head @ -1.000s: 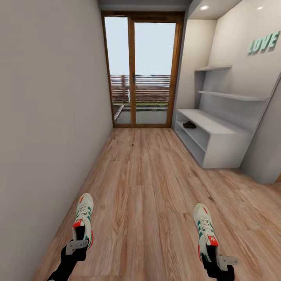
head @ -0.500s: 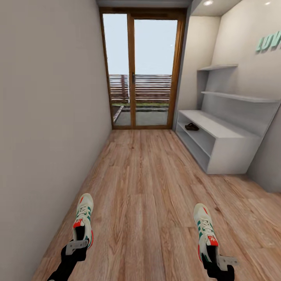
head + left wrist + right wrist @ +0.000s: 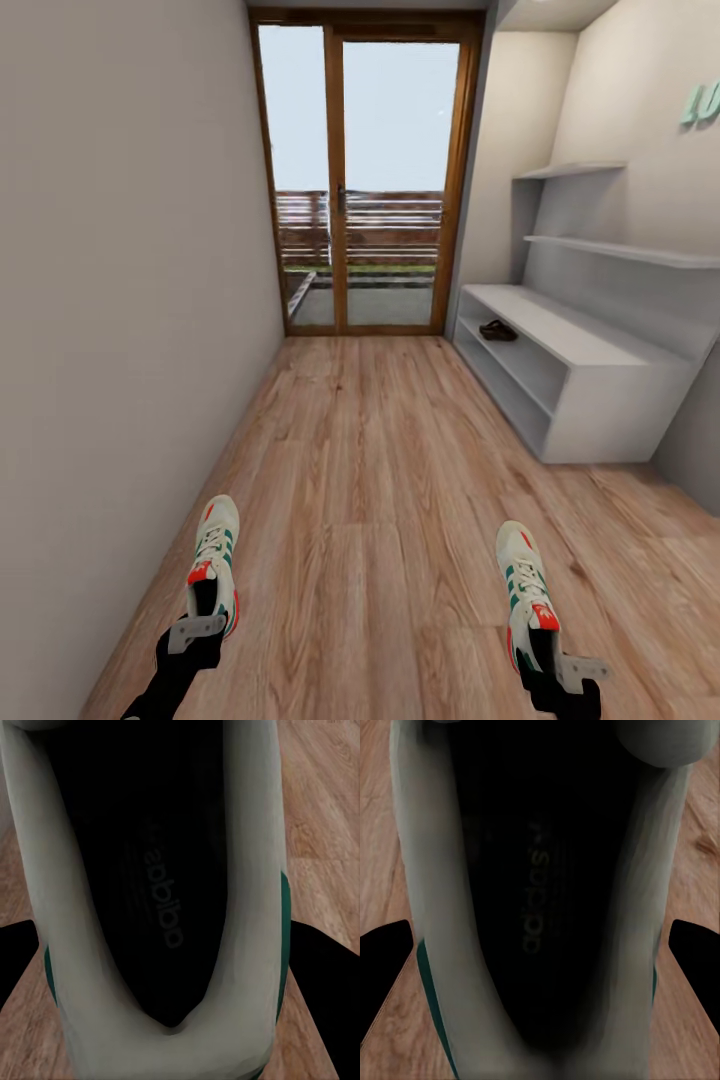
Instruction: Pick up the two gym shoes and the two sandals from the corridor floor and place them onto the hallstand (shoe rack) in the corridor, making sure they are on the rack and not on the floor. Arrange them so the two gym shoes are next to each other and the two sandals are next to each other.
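Observation:
Each of my grippers carries one white-cream gym shoe above the wood-plank corridor floor (image 3: 370, 480). My left gripper (image 3: 200, 612) is shut on the heel of the left gym shoe (image 3: 214, 562). My right gripper (image 3: 545, 650) is shut on the heel of the right gym shoe (image 3: 525, 585). The wrist views look down into the dark insides of the left shoe (image 3: 161, 907) and the right shoe (image 3: 540, 922). Ahead on the right stands the pale grey hallstand (image 3: 600, 370). A dark brown sandal (image 3: 497, 330) lies on its lower tier. The other sandal is out of view.
A grey wall (image 3: 120, 330) runs close along the left. A glass door with a wooden frame (image 3: 365, 175) closes the corridor's far end. Two staggered shelves (image 3: 600, 250) rise above the hallstand on the right wall.
The whole view has shifted: the hallstand and door have grown larger and the hallstand has slid right, so the camera has moved forward. Both shoes stay held the same way.

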Tool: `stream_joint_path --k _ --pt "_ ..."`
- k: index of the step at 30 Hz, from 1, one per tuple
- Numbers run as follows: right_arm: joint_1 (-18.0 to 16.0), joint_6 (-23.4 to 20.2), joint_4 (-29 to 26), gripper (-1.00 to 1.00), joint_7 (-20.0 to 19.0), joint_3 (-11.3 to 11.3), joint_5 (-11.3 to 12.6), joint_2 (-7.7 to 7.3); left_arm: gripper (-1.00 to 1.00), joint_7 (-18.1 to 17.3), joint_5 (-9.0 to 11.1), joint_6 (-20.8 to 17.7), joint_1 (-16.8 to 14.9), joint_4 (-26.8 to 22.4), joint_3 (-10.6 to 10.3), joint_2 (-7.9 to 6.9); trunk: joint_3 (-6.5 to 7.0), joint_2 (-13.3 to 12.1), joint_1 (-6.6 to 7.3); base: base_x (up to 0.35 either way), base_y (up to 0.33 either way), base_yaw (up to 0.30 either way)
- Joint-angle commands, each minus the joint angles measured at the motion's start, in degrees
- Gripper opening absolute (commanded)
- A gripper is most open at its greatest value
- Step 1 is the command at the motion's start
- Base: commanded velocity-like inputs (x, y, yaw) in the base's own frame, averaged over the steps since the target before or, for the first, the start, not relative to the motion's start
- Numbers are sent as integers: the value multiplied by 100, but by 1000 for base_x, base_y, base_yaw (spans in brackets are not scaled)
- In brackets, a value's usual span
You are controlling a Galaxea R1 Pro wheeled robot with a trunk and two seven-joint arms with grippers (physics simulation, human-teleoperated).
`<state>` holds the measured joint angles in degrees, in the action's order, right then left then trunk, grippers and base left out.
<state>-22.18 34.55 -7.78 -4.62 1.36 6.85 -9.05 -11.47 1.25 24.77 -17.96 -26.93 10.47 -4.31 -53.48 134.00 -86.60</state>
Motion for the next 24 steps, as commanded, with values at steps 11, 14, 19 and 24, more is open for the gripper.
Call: stream_joint_path --k 11,14,19,24 --pt "-5 17 4 -100 -48 13 53 0 -100 -58 16 8 -4 3 35 7 -5 2 -2 339 0 0" --pt "-5 17 4 -100 -48 13 53 0 -100 -58 16 8 -1 3 35 7 -5 2 -2 339 0 0" --pt "-5 17 4 -100 -48 15 54 0 -100 -58 16 9 -5 4 35 3 -5 2 -2 339 0 0" --pt "-5 17 4 -100 -48 14 58 0 -100 -58 16 10 -5 4 35 6 -5 2 -2 339 0 0"
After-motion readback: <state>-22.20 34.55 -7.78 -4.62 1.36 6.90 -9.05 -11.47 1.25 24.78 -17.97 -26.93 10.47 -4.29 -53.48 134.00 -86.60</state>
